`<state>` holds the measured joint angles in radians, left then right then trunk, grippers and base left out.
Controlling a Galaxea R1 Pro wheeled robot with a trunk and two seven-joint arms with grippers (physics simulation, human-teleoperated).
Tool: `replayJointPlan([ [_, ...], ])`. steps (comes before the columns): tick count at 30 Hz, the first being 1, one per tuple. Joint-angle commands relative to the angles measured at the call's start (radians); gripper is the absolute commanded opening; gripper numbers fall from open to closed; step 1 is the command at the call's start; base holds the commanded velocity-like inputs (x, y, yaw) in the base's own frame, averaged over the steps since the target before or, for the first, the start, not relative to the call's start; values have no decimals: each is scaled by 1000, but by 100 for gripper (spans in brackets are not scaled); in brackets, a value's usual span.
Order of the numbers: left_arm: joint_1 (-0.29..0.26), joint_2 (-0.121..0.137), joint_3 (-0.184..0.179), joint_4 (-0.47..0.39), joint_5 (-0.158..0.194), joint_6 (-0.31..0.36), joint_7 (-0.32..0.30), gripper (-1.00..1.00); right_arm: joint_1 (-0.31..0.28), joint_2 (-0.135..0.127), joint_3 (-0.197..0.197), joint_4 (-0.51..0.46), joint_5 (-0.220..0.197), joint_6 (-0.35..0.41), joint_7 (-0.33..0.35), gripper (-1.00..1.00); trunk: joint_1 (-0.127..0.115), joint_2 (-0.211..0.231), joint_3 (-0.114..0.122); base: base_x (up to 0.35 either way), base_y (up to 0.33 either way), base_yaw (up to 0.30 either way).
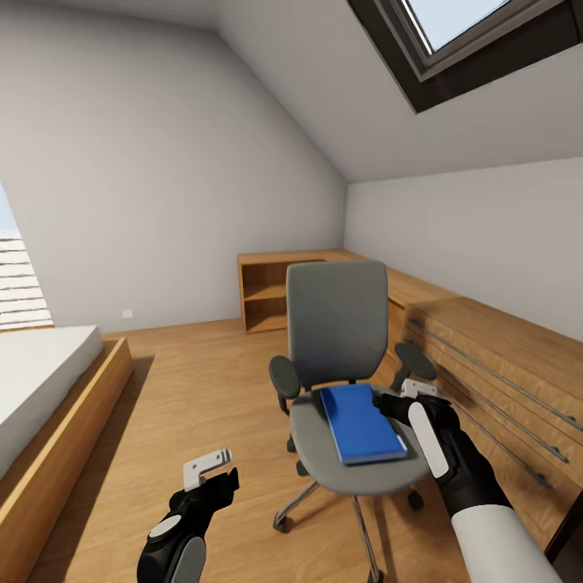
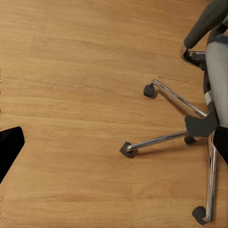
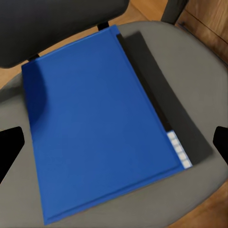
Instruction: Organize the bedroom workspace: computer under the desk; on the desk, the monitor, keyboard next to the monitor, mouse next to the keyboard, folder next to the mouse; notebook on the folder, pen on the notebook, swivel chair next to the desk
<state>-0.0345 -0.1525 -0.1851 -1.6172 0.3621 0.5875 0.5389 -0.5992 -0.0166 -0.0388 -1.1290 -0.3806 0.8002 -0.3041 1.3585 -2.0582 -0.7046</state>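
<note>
The swivel chair (image 1: 336,324) stands mid-room with its grey back toward the far wall. On its seat lies the bright blue folder (image 1: 360,423), flat. My right gripper (image 1: 389,403) hovers at the folder's right edge, just above the seat, open. In the right wrist view the folder (image 3: 99,133) lies between the two spread black fingertips (image 3: 10,148). My left gripper (image 1: 214,476) hangs open over the floor to the chair's left. In the left wrist view the chair's chrome star base (image 2: 180,135) shows. The desk, monitor, keyboard, mouse, notebook and pen are out of view.
A bed (image 1: 40,380) on a wood frame fills the left side. A low light-wood cabinet (image 1: 275,291) stands in the far corner. A long wood unit (image 1: 502,372) runs along the right wall, close behind the chair's right armrest (image 1: 414,360). Wood floor (image 1: 202,389) lies between bed and chair.
</note>
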Motion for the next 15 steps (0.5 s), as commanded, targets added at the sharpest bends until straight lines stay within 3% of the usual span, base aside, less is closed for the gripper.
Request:
replayJointPlan([
  [1, -1, 0, 3, -1, 11, 2, 10, 100, -1, -1, 0, -1, -11, 2, -8, 100, 4, -8, -4, 0, 0, 0],
  [15, -1, 1, 50, -1, 13, 5, 4, 100, -1, -9, -2, 14, -10, -46, 6, 100, 57, -106, -48, 0, 0, 0],
])
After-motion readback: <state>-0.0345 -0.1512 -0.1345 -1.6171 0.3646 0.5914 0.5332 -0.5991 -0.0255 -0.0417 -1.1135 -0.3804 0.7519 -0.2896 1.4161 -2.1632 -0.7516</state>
